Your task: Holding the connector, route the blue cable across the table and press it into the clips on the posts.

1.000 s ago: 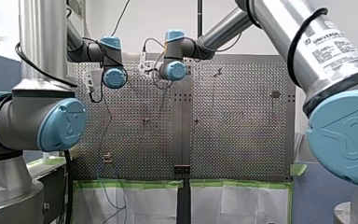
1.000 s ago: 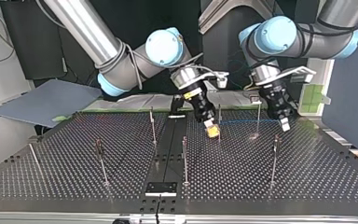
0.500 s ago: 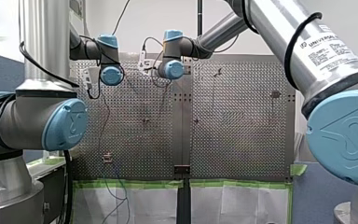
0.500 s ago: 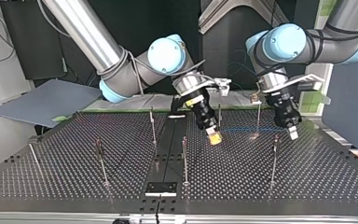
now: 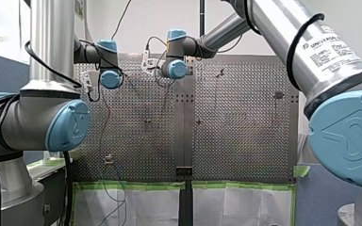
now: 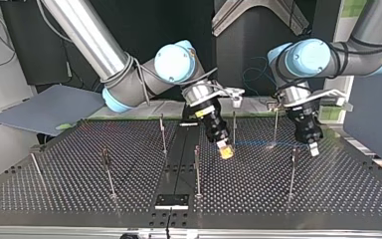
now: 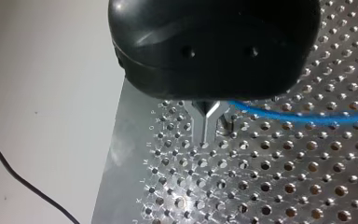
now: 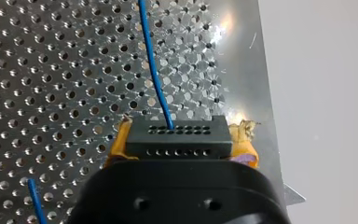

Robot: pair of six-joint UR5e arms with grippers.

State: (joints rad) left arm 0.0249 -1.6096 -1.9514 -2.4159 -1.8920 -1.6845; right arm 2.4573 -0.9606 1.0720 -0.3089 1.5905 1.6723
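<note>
Front view from behind, top view opposite, both sharing perforated table (image 6: pixel 328 199), wrist views close above it

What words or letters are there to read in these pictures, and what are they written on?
"UNIVERSAL": on the white label on my right arm, front view. The word after it and the small print below are too blurred to read.
"K", "L", "M", "O", "P": faint single letters along the table's edge, left wrist view.
The black connector bears only holes, no writing.
Top view: nothing to read.
</note>
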